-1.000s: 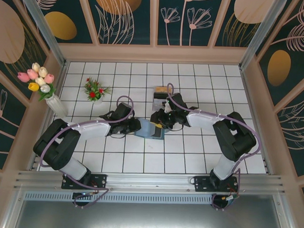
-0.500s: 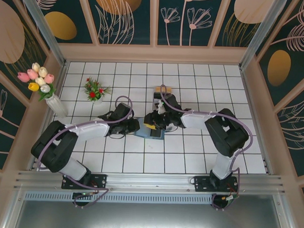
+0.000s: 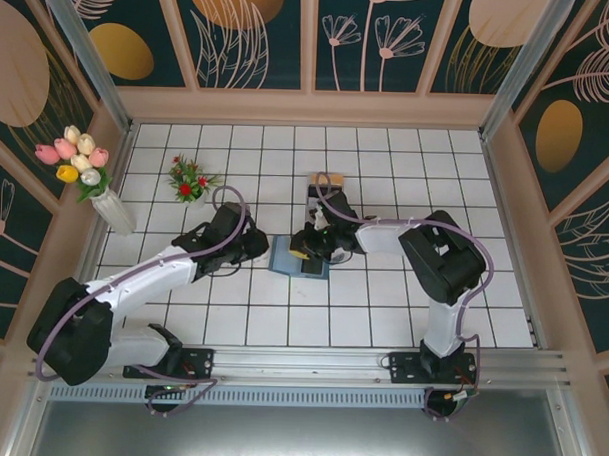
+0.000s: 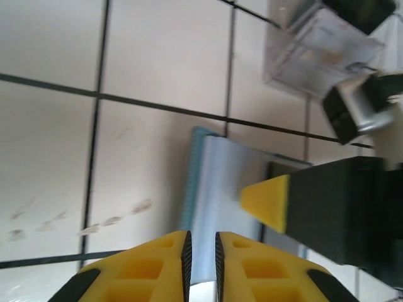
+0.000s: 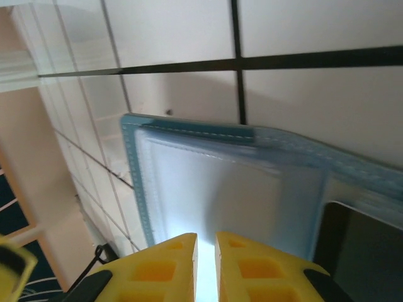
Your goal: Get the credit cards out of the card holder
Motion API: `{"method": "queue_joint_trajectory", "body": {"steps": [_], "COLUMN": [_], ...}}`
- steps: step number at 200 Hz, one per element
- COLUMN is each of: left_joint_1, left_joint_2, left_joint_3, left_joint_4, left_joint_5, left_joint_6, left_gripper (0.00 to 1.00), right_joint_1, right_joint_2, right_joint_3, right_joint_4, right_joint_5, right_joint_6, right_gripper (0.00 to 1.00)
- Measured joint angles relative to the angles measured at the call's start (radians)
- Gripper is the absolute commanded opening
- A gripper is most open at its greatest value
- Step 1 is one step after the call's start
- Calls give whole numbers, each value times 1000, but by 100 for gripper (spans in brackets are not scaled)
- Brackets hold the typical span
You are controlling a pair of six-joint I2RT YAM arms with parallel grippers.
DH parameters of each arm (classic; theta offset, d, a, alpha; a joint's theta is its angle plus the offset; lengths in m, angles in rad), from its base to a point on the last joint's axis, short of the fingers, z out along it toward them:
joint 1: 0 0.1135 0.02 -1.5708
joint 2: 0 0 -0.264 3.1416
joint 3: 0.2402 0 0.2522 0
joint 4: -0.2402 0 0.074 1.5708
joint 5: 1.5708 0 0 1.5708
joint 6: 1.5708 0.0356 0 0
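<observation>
Top external view: one card holder, a teal wallet, lies opened flat on the white tiled floor, near the middle, between two arms. The left gripper sits just beside the holder's left edge. The right gripper is over the holder's far side. One grey stand with a tan top edge stands near and behind the holder. One vase of tulips is against the left wall, and one small red-flowered plant is well apart from the work. Open tiles lie in front of the holder and to its right, out to the wooden walls.

Left wrist view: the left gripper has its two yellow fingers drawn almost together with a thin slit between them, raised just off the holder's left edge. One yellow fingertip of the right gripper rests over the pale inside face. The stand is beyond.

Right wrist view: the right gripper also has its fingers nearly pressed together, above the holder's stitched grey-blue face. Whether either claw pinches anything cannot be told. The credit cards cannot be told apart from the holder's pale faces, and no lettering is legible.
</observation>
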Motion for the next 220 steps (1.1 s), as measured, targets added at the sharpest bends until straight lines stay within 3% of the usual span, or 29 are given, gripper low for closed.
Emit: {"method": "queue_joint_trajectory", "body": {"steps": [14, 44, 61, 100, 150, 203, 220], "left_joint_1": [0, -1, -1, -9, -40, -101, -108], "left_joint_2": [14, 101, 162, 262, 312, 368, 391], "left_joint_3": [-13, -39, -46, -30, 63, 171, 178], "left_joint_4": [58, 188, 241, 295, 278, 200, 190], "left_joint_5": [45, 138, 182, 235, 237, 201, 202], "left_joint_6": [-12, -49, -75, -86, -80, -66, -66], "left_gripper": [17, 7, 0, 0, 0, 6, 8], "right_joint_1": [1, 3, 3, -7, -76, -82, -86], "right_joint_2": [3, 7, 7, -26, -186, -231, -233], "right_joint_3": [6, 27, 35, 29, -49, -111, -135], "right_joint_4": [-26, -67, -80, -93, -101, -154, -172], "right_joint_5": [19, 50, 64, 89, 134, 167, 177], "right_joint_6": [-10, -20, -26, -29, -26, -28, -26], "right_gripper": [15, 0, 0, 0, 5, 9, 15]}}
